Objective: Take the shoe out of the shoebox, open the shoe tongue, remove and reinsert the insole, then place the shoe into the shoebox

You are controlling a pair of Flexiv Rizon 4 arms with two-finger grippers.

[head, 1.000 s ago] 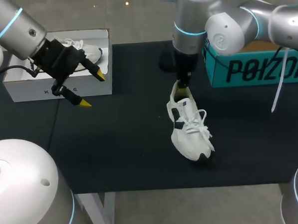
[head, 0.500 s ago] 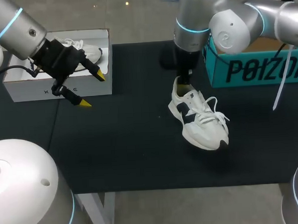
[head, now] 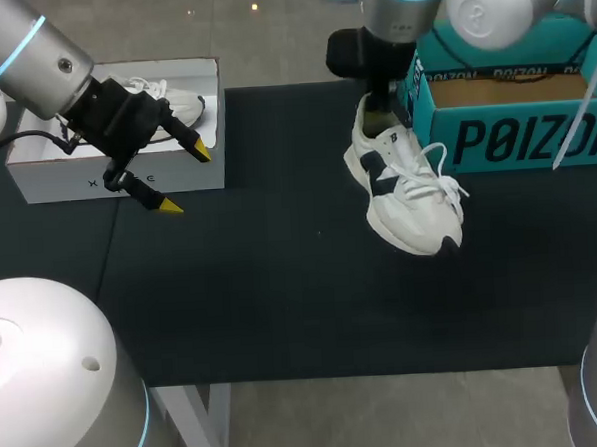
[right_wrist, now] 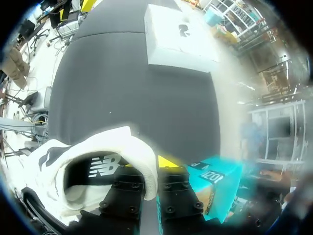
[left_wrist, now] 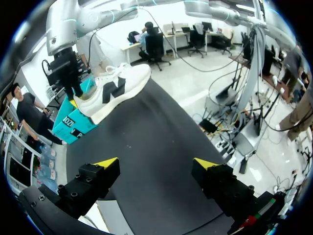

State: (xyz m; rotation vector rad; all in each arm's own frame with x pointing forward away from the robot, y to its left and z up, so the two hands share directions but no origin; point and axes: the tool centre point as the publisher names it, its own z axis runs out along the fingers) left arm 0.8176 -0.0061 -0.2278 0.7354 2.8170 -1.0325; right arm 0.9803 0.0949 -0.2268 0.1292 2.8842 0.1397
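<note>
The near part of the table (head: 263, 305) is a matte black mat, its near corners hidden behind the robot's rounded white housings.

Over the left side, the left gripper (head: 186, 176) hangs with its black fingers spread wide and nothing between the two wedge-shaped yellow tips. Bare mat lies ahead of it in its own wrist view, with the held shoe and the teal shoebox beyond.

Right of the middle, towards the far edge, the right gripper (head: 375, 104) is clenched on the heel collar of the shoe (head: 407, 193). The shoe is a white lace-up trainer with a dark patch on its side, loose white laces and a thick pale sole. Its toe points toward the near right. In the left wrist view it appears to hang clear of the mat. In the right wrist view one yellow fingertip (right_wrist: 166, 161) shows outside the padded heel. The other finger is inside the shoe and in sight through its opening. The shoe's inside is dark, and I cannot tell whether the insole is in it.

Just beside the shoe, at the far right corner, stands the teal shoebox (head: 514, 137). It is open cardboard with a brown inside and dark print on its wall. It is cut off at the right and partly covered by the arm, so its contents are unclear.

At the far left corner sits a white shoebox (head: 76, 180), open. A second white shoe (head: 177, 98) lies in it, largely hidden by the left arm.
</note>
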